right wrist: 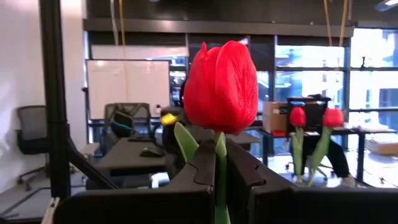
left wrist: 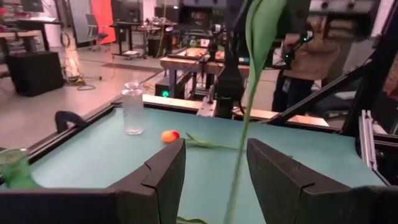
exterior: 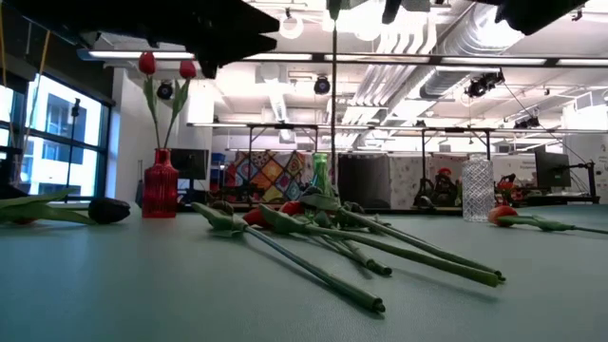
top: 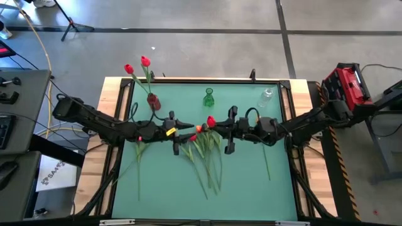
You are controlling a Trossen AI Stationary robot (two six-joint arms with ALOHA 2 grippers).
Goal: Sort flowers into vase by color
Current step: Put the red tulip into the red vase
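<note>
- High view: the right tool [top: 213,122] holds a red tulip [top: 211,121] above the middle of the table [top: 251,182]; the left tool [top: 188,126] faces it closely. Loose flowers [top: 207,157] lie below them.
- Low view: the red vase [exterior: 160,184] already carries two red tulips.
- Left wrist view: the left tool's fingers [left wrist: 165,171] stand spread short of the hanging stem [left wrist: 239,168], not touching it.
- Right wrist view: the right tool is pressed on the stem under the head. If the left tool closes off-centre, the thin stem may bend or slip out.

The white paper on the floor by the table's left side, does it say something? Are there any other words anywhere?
White paper sheet on the floor: dark print, too small to read.
Red case beside the table: no readable label.
No other words, numbers or signs can be read in any view.
</note>
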